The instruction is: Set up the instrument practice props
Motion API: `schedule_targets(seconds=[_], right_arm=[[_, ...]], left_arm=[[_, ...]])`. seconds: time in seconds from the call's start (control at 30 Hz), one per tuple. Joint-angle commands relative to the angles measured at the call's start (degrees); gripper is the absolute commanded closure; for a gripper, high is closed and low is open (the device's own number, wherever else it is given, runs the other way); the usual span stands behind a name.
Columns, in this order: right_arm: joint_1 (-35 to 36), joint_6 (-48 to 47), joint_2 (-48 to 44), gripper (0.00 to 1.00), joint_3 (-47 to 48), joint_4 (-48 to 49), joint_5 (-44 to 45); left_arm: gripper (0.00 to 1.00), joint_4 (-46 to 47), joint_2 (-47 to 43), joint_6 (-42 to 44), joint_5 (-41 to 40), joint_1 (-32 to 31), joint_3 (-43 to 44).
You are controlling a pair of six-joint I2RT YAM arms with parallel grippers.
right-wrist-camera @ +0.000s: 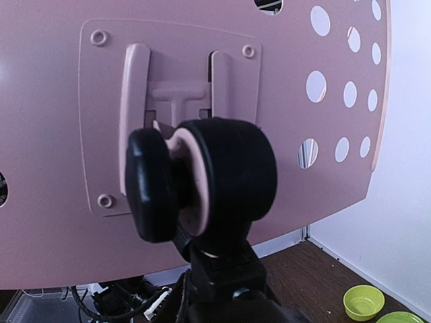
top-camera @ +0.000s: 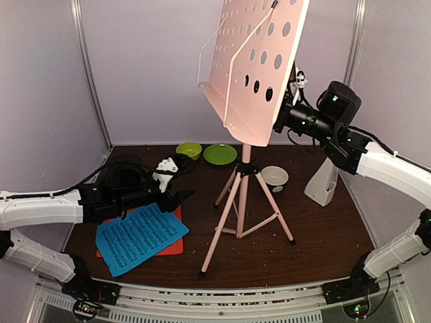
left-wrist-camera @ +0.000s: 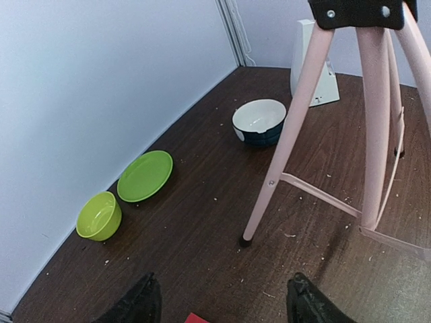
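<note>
Hidden bits first: the red sheet [top-camera: 172, 247] lies mostly under the blue sheet [top-camera: 140, 237], so only its near and right edges show. The top of the music stand [top-camera: 246, 176] desk [top-camera: 259, 64] is cut off by the top-view frame. The metronome [top-camera: 322, 182] is partly behind the right arm, and its cover and face are too small to make out. The right gripper [top-camera: 284, 118] sits tight against the back edge of the desk. Its wrist cam is filled by the desk's back plate and the black clamp knob [right-wrist-camera: 202, 182], with no fingertips showing, so I can't tell whether it's closed or gripping. The left gripper [left-wrist-camera: 222, 304] hangs well above the table by the far end of the sheets, jaws apart with bare table between them, holding nothing. Only its two dark fingertips [left-wrist-camera: 143, 304] enter the wrist view. Writing: the blue sheet has dense dark printed lines, unreadable at this size, and no brand marks are legible anywhere. Containers: the lime bowl [left-wrist-camera: 99, 215] and lime plate [left-wrist-camera: 145, 175] sit side by side near the back wall, both showing bare green insides. The white bowl [left-wrist-camera: 259, 121], which has a dark base, shows a plain white inside and sits between the stand's legs and the metronome. The stand is upright mid-table on three legs, the sheets lie flat to its front-left, and the metronome is at back right.
</note>
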Motion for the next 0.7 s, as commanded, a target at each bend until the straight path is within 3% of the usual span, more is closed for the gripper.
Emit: schedule_targets(seconds=[0.0, 0.23, 0.67], right_arm=[[0.16, -3.71, -1.68, 1.0, 2.27, 15.47, 3.68], [1.12, -4.51, -0.5, 1.0, 0.42, 21.39, 5.11], [2.62, -7.69, 2.56, 1.0, -1.76, 23.83, 4.95]], left_arm=[[0.34, -0.25, -1.88, -0.23, -0.22, 0.06, -0.13], [0.34, -2.04, -2.71, 0.4, -0.15, 0.06, -0.12], [0.34, -6.56, -4.82, 1.81, 0.85, 0.06, -0.86]])
